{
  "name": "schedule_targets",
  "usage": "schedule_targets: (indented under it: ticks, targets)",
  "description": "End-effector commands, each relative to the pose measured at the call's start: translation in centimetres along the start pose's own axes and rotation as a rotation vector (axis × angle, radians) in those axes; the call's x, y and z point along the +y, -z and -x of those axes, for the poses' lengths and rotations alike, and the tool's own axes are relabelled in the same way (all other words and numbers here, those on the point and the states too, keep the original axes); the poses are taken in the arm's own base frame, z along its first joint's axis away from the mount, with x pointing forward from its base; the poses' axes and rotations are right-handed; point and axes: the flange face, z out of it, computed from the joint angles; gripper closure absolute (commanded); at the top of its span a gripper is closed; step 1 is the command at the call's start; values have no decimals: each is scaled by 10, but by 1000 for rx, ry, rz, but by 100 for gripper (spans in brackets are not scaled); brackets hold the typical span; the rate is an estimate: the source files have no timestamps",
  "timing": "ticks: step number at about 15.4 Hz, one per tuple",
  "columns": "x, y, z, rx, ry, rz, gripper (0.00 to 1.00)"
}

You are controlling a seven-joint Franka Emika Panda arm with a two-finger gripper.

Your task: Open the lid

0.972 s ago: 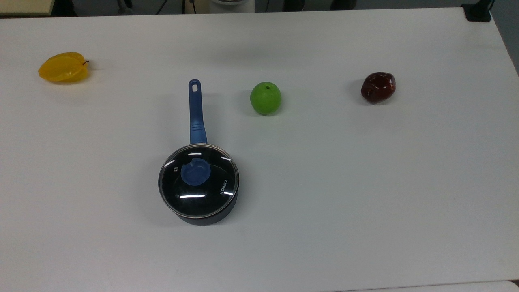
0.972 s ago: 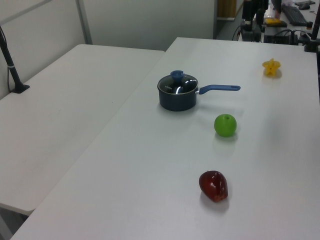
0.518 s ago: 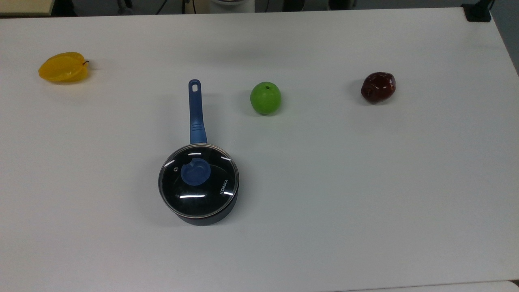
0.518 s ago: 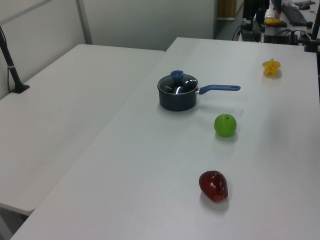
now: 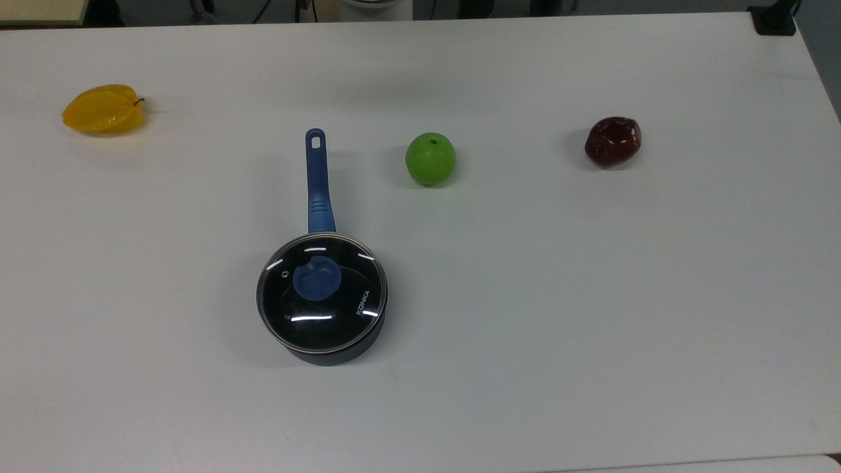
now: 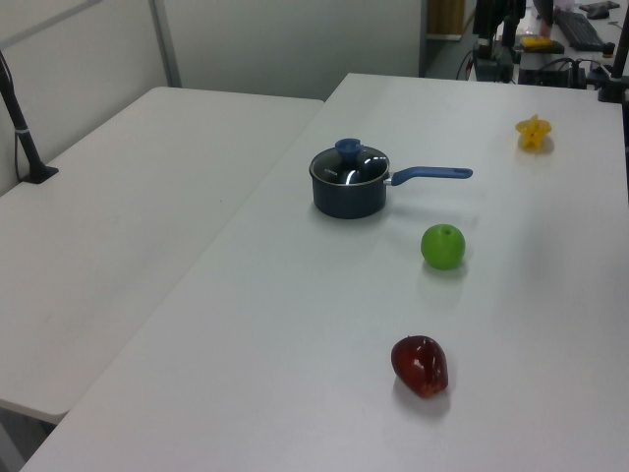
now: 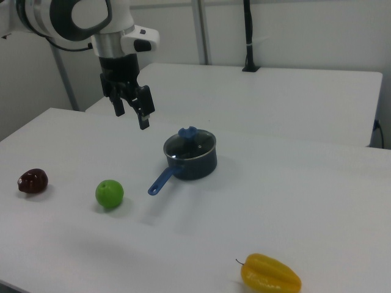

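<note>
Right view, hand (image 7: 131, 115) open above table (image 7: 293, 201), lid (image 7: 190, 142) on

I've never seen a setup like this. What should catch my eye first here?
Probably the black saucepan near the middle of the white table, with its glass lid on and its long blue handle. In the right view, the robot's gripper hangs open in the air above the table, to the right view's left of the pot. Three bright fruits lie around: a green apple, a dark red one and a yellow starfruit.

The arm hangs raised, pincer (image 7: 131, 111) pointing down (fingers apart).
</note>
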Motion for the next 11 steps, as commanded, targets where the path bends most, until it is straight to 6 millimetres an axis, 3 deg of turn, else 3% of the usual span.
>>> schedule_targets:
  ticks: [1,6,11]
  targets:
    - [-1,0,-2,17,5,-30,0]
    - [-9,-10,-14,45,0,-48,0]
    - [-21,-24,-38,129,-148,-74,0]
